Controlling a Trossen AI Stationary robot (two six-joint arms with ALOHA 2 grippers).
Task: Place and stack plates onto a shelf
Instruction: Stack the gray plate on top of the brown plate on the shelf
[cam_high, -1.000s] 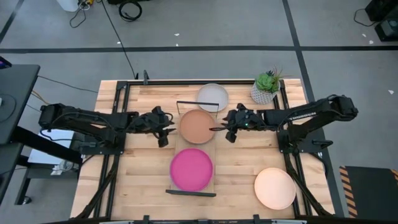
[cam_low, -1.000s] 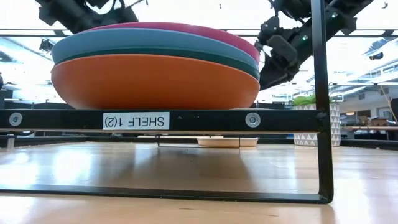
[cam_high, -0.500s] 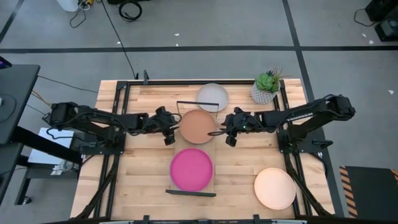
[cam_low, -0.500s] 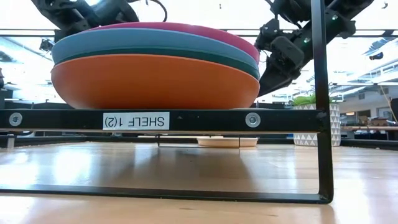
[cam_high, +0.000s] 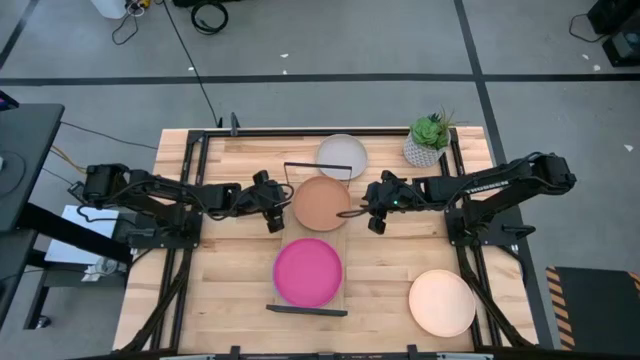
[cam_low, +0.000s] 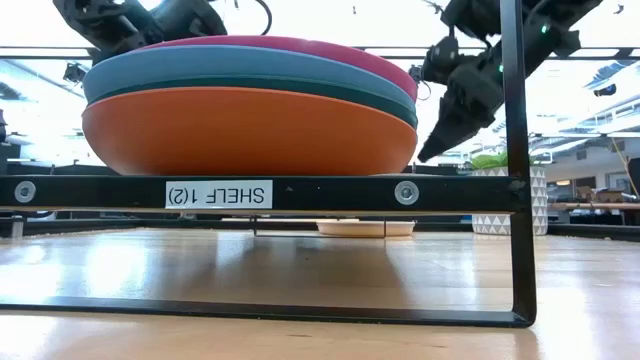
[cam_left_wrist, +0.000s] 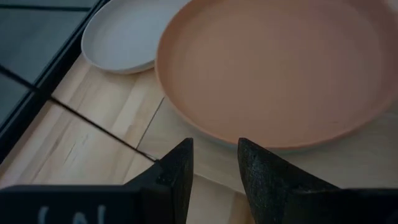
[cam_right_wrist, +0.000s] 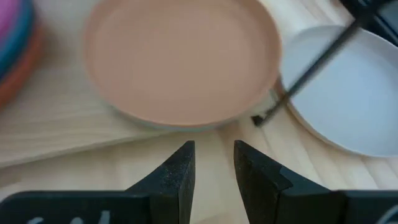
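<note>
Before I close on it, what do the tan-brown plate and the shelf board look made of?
Tan-brown plate: likely matte plastic or a composite; even colour, no glare, thin rolled rim. Ceramic cannot be ruled out.
Shelf board: pale wood, lightly finished, with faint grain; its end frame looks like black-painted metal.

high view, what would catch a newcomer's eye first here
The magenta plate topping a stack at the near end of the shelf stands out most. Behind it, the left tool and right tool flank the tan-brown plate, fingers slightly apart, holding nothing. A peach-cream plate lies alone at the table's near right corner.
</note>
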